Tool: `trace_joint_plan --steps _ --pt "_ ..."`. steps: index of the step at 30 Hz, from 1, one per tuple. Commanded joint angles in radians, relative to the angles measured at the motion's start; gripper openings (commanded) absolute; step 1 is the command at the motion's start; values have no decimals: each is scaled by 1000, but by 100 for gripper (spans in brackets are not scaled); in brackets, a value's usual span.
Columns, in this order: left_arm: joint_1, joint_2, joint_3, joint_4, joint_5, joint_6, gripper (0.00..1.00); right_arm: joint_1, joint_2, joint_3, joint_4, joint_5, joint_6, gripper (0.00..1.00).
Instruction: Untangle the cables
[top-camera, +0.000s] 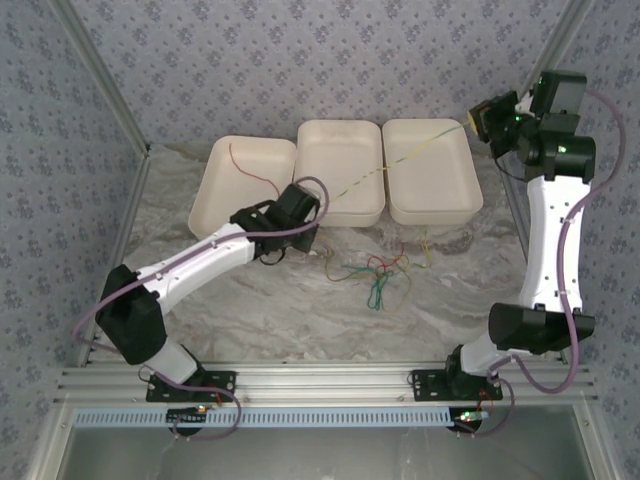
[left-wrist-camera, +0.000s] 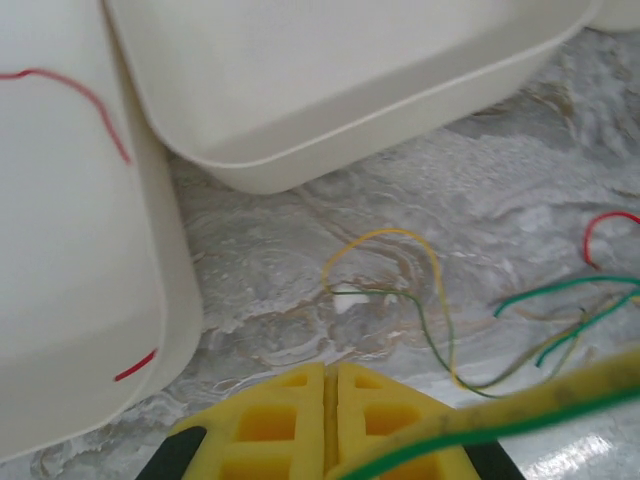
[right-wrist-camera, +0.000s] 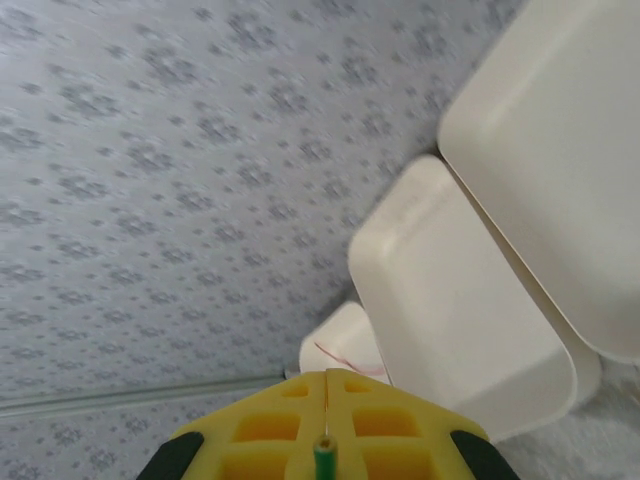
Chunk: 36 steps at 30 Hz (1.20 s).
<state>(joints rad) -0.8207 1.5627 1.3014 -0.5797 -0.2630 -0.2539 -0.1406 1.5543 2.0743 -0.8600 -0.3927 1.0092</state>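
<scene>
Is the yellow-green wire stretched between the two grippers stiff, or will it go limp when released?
Likely limp: the wire runs straight only because the left gripper and right gripper pull it, and the loose wires lie curled. Probably light: it is hair-thin.

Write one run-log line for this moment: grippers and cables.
left gripper: shut on green-yellow cable | right gripper: shut on same cable | tangle: on table | red cable: in left tray

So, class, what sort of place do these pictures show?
Probably a robot test cell: a left arm and a right arm bolted to a metal rail at a marble-patterned table, patterned walls boxing it in, and three white trays with thin coloured cables.
</scene>
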Motion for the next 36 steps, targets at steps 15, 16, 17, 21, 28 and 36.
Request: trace_joint_plan --steps 15,16,17,21,28,36 --pt "-256 15 -102 -135 -186 148 0 -83 291 481 217 149 30 0" --pt "-262 13 -106 -135 -189 148 0 -82 294 481 220 145 33 0" --pt "-267 13 -106 -137 -191 149 0 -82 299 482 226 138 32 0" --pt "-267 19 -85 -135 -195 137 0 -38 337 482 254 60 34 0" --pt "-88 103 67 -165 -101 -10 0 95 444 494 235 -69 9 0" --pt "38 237 218 -200 91 -104 0 225 624 489 330 -104 -62 0"
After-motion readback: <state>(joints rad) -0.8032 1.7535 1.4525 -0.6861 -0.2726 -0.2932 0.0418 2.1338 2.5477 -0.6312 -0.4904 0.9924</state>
